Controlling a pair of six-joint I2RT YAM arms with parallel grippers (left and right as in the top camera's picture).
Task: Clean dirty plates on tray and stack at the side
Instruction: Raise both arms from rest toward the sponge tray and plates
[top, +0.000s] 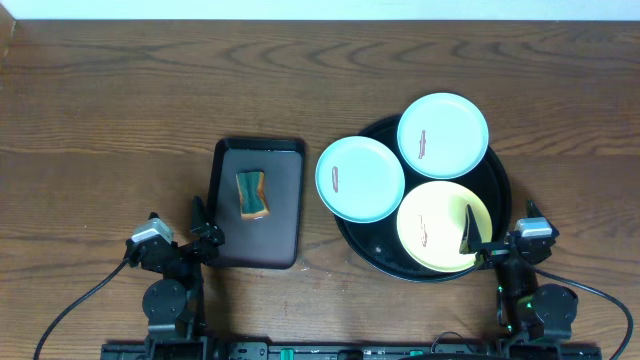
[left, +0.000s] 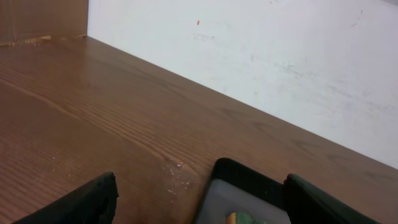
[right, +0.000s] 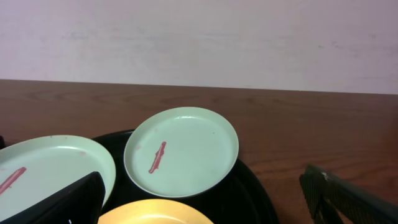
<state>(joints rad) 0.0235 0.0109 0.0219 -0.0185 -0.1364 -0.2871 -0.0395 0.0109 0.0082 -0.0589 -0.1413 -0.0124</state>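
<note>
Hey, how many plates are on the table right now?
3: a far blue plate on the black tray, a left blue plate overhanging its rim, and a yellow plate nearest the robot. None appears hidden.

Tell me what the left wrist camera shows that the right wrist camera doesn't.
Only the left wrist view: a corner of the rectangular dark tray with a sliver of the sponge on it.
Only the right wrist view: the round black tray, the far blue plate and the left blue plate, each with a reddish smear, and the edge of the yellow plate.
Both: the wooden table, the pale wall, and the view's own fingers wide apart at the bottom edge, with the left tool and the right tool holding nothing.
</note>
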